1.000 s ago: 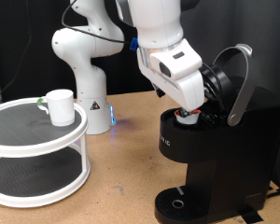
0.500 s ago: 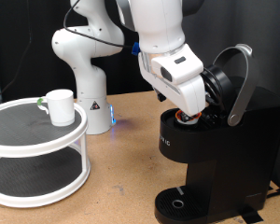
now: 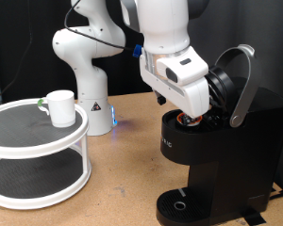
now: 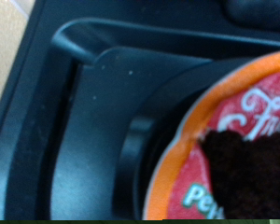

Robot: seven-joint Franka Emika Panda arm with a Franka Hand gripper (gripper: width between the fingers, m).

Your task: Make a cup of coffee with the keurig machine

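My gripper [image 3: 191,115] hangs right over the open pod well of the coffee maker [image 3: 217,160], at the exterior view's right, and my bulky white wrist hides the fingertips there. I cannot tell whether my fingers are apart or together. The machine's silver-grey arched lid handle [image 3: 243,85] is tipped up and back behind my hand, so the lid stands open.

Through the wrist view I look straight down into the black well, and a pod [image 4: 235,140] sits in its round seat. Its top is orange-red with a pale rim, and it carries white script that I cannot read in full; lower down I make out the letters "Pe" on a green patch, and the rest is cut off. A dark, blurred shape covers part of the pod's top.

There is pale lettering on the machine's front, too small to read. Its round drip tray [image 3: 182,203] shows at the bottom.

The white cup [image 3: 58,106] stands upright on the upper tier of a round white two-level stand [image 3: 38,155] at the exterior view's left, well apart from the machine and from my hand.
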